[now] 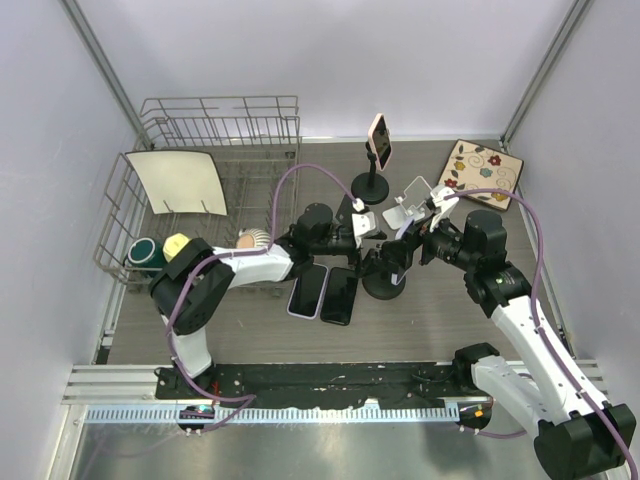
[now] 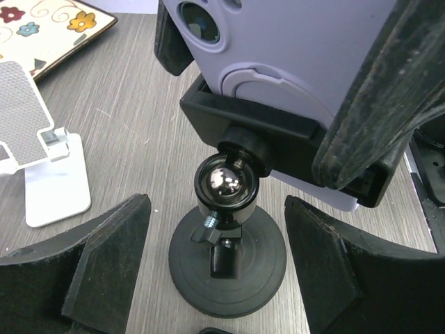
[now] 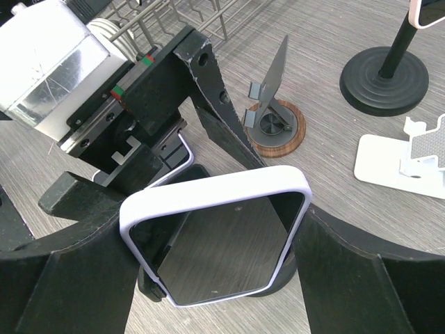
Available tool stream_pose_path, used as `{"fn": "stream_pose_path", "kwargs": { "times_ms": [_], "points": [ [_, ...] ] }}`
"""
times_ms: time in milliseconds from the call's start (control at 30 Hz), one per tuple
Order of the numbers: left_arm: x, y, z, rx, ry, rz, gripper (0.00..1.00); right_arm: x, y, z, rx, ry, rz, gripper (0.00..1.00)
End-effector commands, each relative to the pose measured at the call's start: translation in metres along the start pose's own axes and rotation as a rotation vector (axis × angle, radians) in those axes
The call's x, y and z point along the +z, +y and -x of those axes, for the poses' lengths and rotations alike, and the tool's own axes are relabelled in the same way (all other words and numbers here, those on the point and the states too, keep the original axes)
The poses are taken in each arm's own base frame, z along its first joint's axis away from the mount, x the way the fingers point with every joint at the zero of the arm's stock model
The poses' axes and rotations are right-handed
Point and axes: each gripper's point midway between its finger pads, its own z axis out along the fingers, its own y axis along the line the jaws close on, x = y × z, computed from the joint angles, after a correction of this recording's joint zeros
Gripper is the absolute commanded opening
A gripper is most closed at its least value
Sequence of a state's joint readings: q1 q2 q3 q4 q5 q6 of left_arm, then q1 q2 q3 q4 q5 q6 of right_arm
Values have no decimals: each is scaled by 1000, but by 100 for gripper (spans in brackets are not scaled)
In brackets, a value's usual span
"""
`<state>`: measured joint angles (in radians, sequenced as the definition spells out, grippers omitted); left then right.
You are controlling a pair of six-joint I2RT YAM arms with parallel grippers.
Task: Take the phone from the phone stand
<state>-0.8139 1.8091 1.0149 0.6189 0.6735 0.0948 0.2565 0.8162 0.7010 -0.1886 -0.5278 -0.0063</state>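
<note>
A phone in a lavender case [image 3: 208, 261] sits in the clamp of a short black phone stand [image 2: 228, 268] with a chrome ball joint [image 2: 226, 182]. My right gripper [image 3: 217, 236] is shut on the phone's two long sides; its worn finger shows against the case in the left wrist view [image 2: 375, 90]. My left gripper [image 2: 219, 233] is open, its fingers on either side of the stand's ball joint without touching it. In the top view both grippers, left [image 1: 368, 252] and right [image 1: 405, 250], meet over the stand [image 1: 385, 285] at table centre.
Two phones [image 1: 308, 290] [image 1: 340, 297] lie flat just left of the stand. A white folding stand [image 1: 410, 200], a small wooden-based stand [image 3: 277, 129] and a tall black stand holding a pink phone [image 1: 379, 140] are behind. A dish rack [image 1: 200, 180] is far left, a floral mat [image 1: 483, 172] far right.
</note>
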Motion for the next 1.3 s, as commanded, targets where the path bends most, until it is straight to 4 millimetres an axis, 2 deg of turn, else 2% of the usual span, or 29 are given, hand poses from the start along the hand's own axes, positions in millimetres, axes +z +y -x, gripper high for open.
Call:
{"fn": "stream_pose_path", "kwargs": {
  "times_ms": [0, 167, 267, 300, 367, 400, 467, 500, 567, 600, 633, 667, 700, 800, 833, 1033, 1233, 1267],
  "points": [
    [7, -1, 25, 31, -81, -46, 80, -2, 12, 43, -82, -138, 51, 8],
    [9, -2, 30, 22, -87, -71, 62, 1, 13, 40, -76, -126, 65, 11],
    [10, -3, 28, 15, -82, -68, 46, 0, 12, 41, -78, -130, 60, 14],
    [10, -2, 29, 13, -84, -67, 38, 0, 12, 41, -78, -130, 59, 16],
    [9, -3, 29, 7, -85, -64, 31, -1, 11, 41, -73, -123, 48, 18],
    [8, -2, 30, 4, -86, -55, 23, -1, 11, 40, -70, -117, 45, 26],
    [8, -2, 33, -3, -89, -47, 15, -2, 10, 42, -65, -111, 35, 35],
    [7, 2, 34, -7, -89, -18, 10, -2, 9, 44, -39, -113, 25, 44],
    [5, 5, 33, -15, -84, 24, 5, -5, 6, 50, -13, -126, -4, 52],
    [5, 5, 32, -16, -81, 46, 0, -7, 1, 53, -5, -136, -45, 61],
    [3, 13, 26, -25, -67, 107, 0, -10, 0, 56, 17, -144, -63, 67],
    [2, 12, 29, -20, -68, 128, 0, -12, -2, 58, 30, -149, -79, 71],
    [2, 14, 27, -22, -63, 160, 0, -15, -4, 60, 44, -157, -102, 80],
    [2, 22, 18, -44, -41, 255, 0, -25, -12, 66, 101, -160, -186, 89],
    [1, 27, 18, -69, -44, 295, 0, -31, -16, 70, 119, -167, -227, 89],
    [2, 27, 13, -128, -64, 358, 0, -55, -10, 85, 155, -170, -270, 92],
    [1, 25, 13, -125, -50, 439, 0, -80, -19, 93, 244, -160, -406, 93],
    [-1, 26, 10, -124, -33, 465, 0, -82, -25, 94, 265, -152, -449, 92]
  ]
}}
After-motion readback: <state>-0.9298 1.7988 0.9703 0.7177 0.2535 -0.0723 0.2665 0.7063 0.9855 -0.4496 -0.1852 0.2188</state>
